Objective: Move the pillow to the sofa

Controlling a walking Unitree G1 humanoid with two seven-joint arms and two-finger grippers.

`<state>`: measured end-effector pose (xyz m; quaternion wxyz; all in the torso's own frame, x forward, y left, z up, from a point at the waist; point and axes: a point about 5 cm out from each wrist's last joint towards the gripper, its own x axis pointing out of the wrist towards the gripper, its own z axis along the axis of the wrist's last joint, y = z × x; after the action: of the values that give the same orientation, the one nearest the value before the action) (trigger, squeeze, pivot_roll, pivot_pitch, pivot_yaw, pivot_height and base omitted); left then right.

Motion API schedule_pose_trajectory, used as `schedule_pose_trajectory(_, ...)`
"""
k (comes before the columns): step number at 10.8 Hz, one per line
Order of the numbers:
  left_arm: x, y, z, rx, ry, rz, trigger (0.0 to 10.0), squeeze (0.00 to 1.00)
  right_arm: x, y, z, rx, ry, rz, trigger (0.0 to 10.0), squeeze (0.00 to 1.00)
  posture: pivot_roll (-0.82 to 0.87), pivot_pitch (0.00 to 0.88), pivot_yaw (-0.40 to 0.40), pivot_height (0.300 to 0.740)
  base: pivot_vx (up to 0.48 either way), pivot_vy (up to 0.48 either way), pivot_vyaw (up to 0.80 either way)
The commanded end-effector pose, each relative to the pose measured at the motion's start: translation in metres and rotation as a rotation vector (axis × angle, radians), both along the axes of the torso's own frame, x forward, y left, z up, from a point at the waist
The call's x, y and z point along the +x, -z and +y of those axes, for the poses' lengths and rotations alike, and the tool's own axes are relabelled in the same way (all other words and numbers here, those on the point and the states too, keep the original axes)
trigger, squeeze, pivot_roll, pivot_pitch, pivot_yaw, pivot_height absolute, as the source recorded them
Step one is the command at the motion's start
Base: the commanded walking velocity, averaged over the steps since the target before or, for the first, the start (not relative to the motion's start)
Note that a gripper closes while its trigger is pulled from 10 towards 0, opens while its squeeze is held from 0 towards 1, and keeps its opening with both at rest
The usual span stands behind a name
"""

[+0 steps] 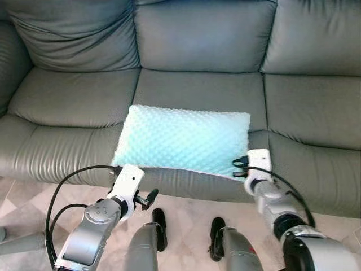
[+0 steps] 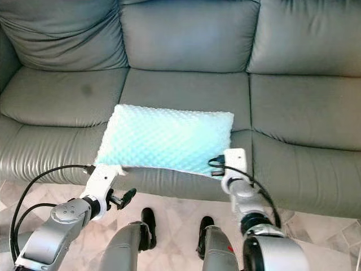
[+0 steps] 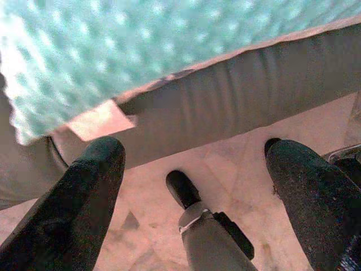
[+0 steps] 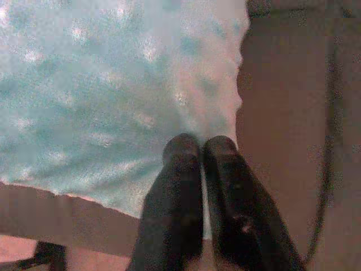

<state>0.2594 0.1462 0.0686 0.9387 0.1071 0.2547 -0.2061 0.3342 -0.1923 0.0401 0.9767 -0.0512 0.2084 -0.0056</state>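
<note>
Two silver metal arms end in white boxy wrist blocks. Loose black cables loop from each forearm. The left gripper [image 3: 194,175] and right gripper [image 4: 201,148] have long, matte black, round-tipped fingers. Grey legs end in black feet [image 1: 159,219].

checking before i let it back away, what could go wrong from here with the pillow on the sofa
1. The pillow lies at the front of the sofa seat, its near edge overhanging; it may slide to the floor.
2. The right gripper is shut on the pillow's corner. Backing away without opening could drag it off.
3. The left gripper is open just below the pillow's other corner, near its label, and might snag it when lifting.
</note>
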Motion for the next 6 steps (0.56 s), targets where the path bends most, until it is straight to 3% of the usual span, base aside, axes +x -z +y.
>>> schedule_pose_trajectory(1,-0.005,0.005,0.007,0.024,-0.019,0.025,10.0,0.00,-0.009,0.012,-0.002,-0.003,0.011,0.050,0.0,0.00,0.16,0.420,0.109,0.740,0.000,0.000,0.00)
schedule_pose_trajectory(4,-0.005,0.005,0.009,0.032,-0.029,0.024,10.0,0.00,-0.007,0.004,-0.021,-0.059,0.048,0.027,0.0,0.00,0.15,0.421,0.110,0.740,0.000,0.000,0.00)
schedule_pose_trajectory(6,-0.004,0.005,0.009,0.033,-0.032,0.022,10.0,0.00,-0.006,0.003,-0.023,-0.069,0.049,0.024,0.0,0.00,0.15,0.421,0.110,0.740,0.000,0.000,0.00)
